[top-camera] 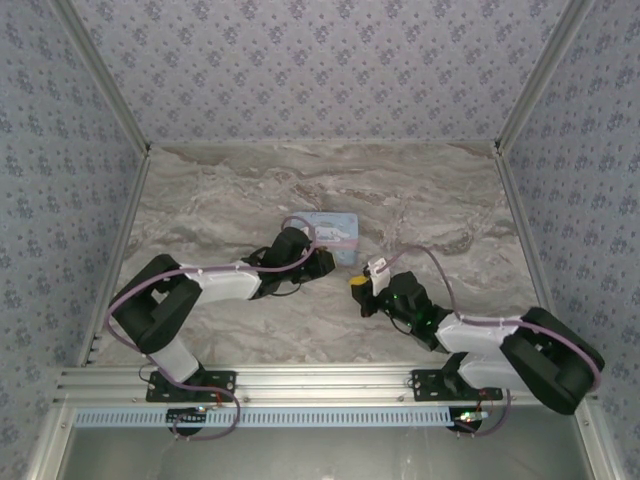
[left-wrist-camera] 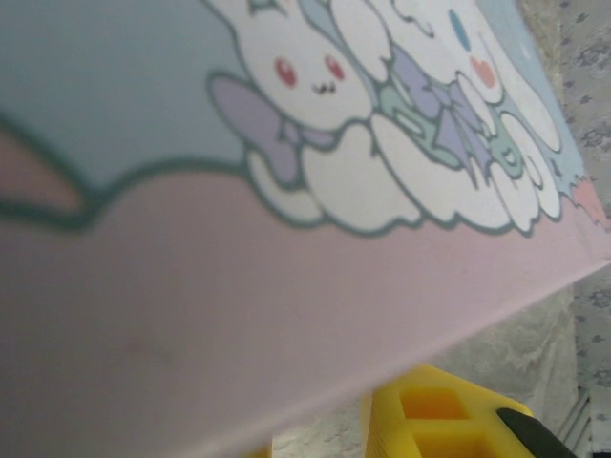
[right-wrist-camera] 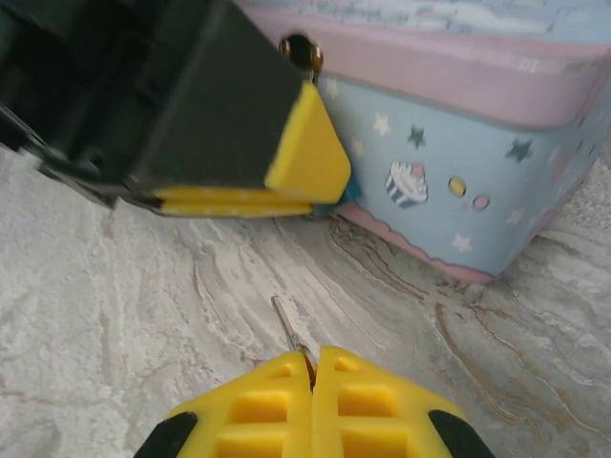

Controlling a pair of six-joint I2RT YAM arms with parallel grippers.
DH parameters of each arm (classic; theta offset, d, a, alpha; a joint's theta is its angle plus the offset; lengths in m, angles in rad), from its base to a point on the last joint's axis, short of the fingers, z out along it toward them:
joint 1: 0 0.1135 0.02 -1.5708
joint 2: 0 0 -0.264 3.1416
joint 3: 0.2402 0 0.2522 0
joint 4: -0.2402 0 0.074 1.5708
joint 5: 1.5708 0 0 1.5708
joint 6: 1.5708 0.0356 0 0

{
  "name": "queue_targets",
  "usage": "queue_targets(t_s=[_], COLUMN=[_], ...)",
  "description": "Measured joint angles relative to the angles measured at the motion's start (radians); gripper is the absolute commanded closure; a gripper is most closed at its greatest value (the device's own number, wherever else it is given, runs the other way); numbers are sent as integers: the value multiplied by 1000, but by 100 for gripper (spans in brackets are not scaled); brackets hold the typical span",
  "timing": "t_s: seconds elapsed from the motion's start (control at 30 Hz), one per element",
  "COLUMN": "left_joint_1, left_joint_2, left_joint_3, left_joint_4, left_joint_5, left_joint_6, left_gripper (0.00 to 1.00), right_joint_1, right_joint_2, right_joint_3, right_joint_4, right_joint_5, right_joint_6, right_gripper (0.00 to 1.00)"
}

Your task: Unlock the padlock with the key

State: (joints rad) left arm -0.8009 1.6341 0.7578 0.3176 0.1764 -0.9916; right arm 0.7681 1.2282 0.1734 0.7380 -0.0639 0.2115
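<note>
Yellow fingers (right-wrist-camera: pixel 372 401) of the right tool (right-wrist-camera: pixel 310 364) are pressed together, pinching the key (right-wrist-camera: pixel 285 322), whose thin blade pokes out toward the left tool (right-wrist-camera: pixel 320 198). That tool's pads are closed too, seemingly on the padlock (right-wrist-camera: pixel 351 190), though just a teal sliver peeks past its tip, right against the pale-blue tin (right-wrist-camera: pixel 458 162).

The grip on the key looks slight. If the blade meets the lock off-line it could twist in the pads or drop flat onto the worktop (right-wrist-camera: pixel 105 296). The keyhole is hidden from here, so aiming is a risk, and a push might swing the lock.

The worktop is grey-brown veined stone, walled in by blue-grey flowered wallpaper (top-camera: pixel 300 60).
</note>
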Motion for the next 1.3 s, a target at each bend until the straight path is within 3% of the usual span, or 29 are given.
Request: queue_targets(t_s=[0.27, 0.7, 1.3], left_joint_1=[0, 0, 0], left_joint_2=[-23, -24, -24], left_joint_3=[0, 0, 0], left_joint_4=[-3, -3, 1], left_joint_5=[0, 0, 0], left_joint_6=[-24, -35, -66], left_gripper=[75, 75, 75], right_joint_1=[-32, -126, -162], right_joint_2=[210, 334, 453], right_joint_3=[11, 30, 82], right_joint_4=[167, 360, 490], right_joint_5=[-35, -139, -235], right_joint_6=[-11, 10, 70], right_gripper=[100, 100, 100])
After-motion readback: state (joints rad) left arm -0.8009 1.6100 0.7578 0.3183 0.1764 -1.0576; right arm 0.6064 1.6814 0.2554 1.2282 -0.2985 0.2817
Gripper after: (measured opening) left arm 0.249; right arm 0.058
